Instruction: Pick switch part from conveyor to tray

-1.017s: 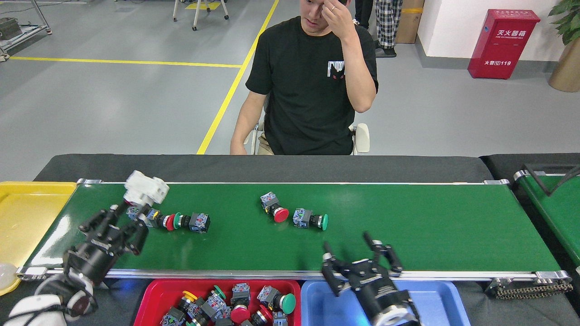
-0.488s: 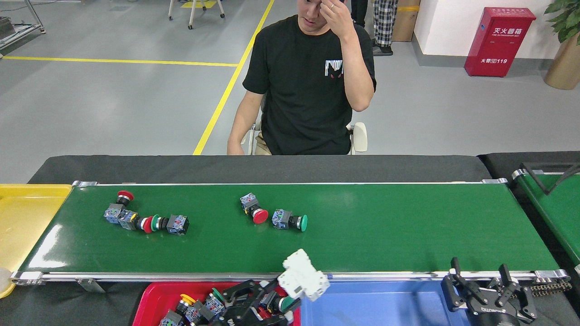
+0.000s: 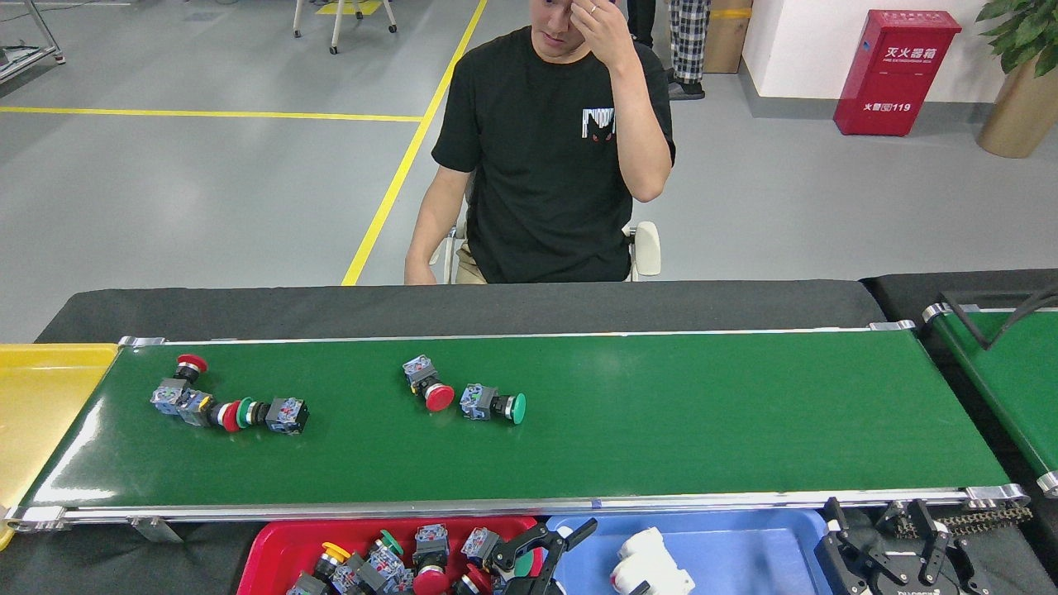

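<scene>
The conveyor is a long green belt with silver rails. A cluster of push-button switch parts lies at its left end. Near the middle lie a red-capped one and a green-capped one. A white switch part lies in the blue tray, apart from my left gripper. That gripper stands open over the seam between the red tray and the blue one. My right gripper is open at the bottom right, off the belt.
The red tray holds several button switches. A yellow tray sits past the belt's left end and a second green belt at the right. A person sits behind the black table.
My left gripper carried the white part from the belt's left end across to the blue tray and let it go. My right gripper drew back to the bottom right. The switches drifted left.
</scene>
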